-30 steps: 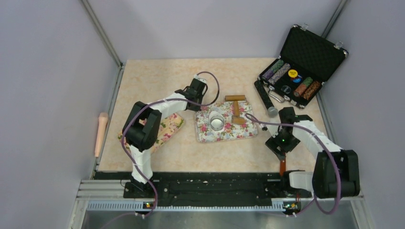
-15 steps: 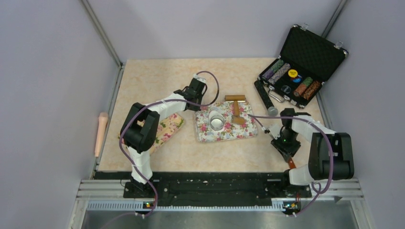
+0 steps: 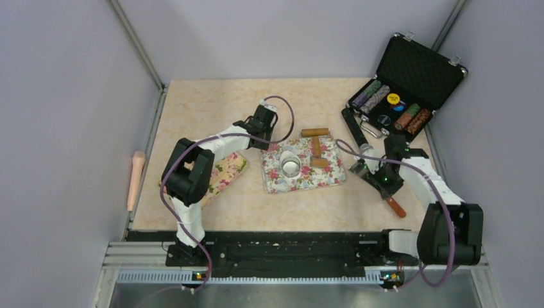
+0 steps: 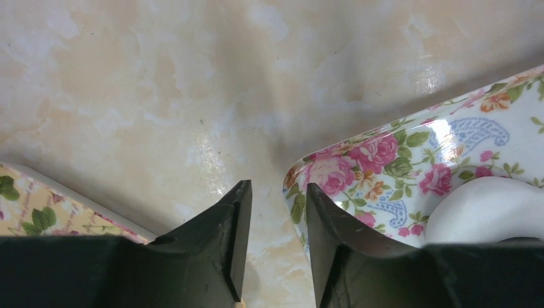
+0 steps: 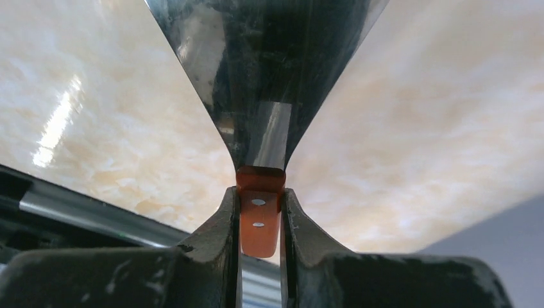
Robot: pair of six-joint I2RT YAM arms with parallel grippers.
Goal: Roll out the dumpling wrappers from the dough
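A floral tray (image 3: 321, 176) lies mid-table with a metal ring cutter (image 3: 290, 164) and a wooden roller (image 3: 315, 145) on it. A white lump of dough (image 4: 494, 208) rests in the tray near its corner (image 4: 333, 173). No dumpling wrappers are in view. My left gripper (image 3: 263, 142) (image 4: 276, 192) hovers low at the tray's far-left corner, open a little, with bare table between its fingers. My right gripper (image 3: 380, 174) (image 5: 260, 192), right of the tray, is shut on the orange handle (image 5: 259, 221) of a metal scraper, whose blade (image 5: 269, 64) points away from the wrist.
An open black case (image 3: 407, 80) of poker chips stands at the back right, with a black cylinder (image 3: 356, 131) beside it. A second floral tray (image 3: 226, 172) lies under the left arm. A tan handle-like object (image 3: 136, 179) lies beyond the table's left edge.
My right gripper has closed on the scraper's handle and moved it only a little. My left gripper's fingers have parted slightly.
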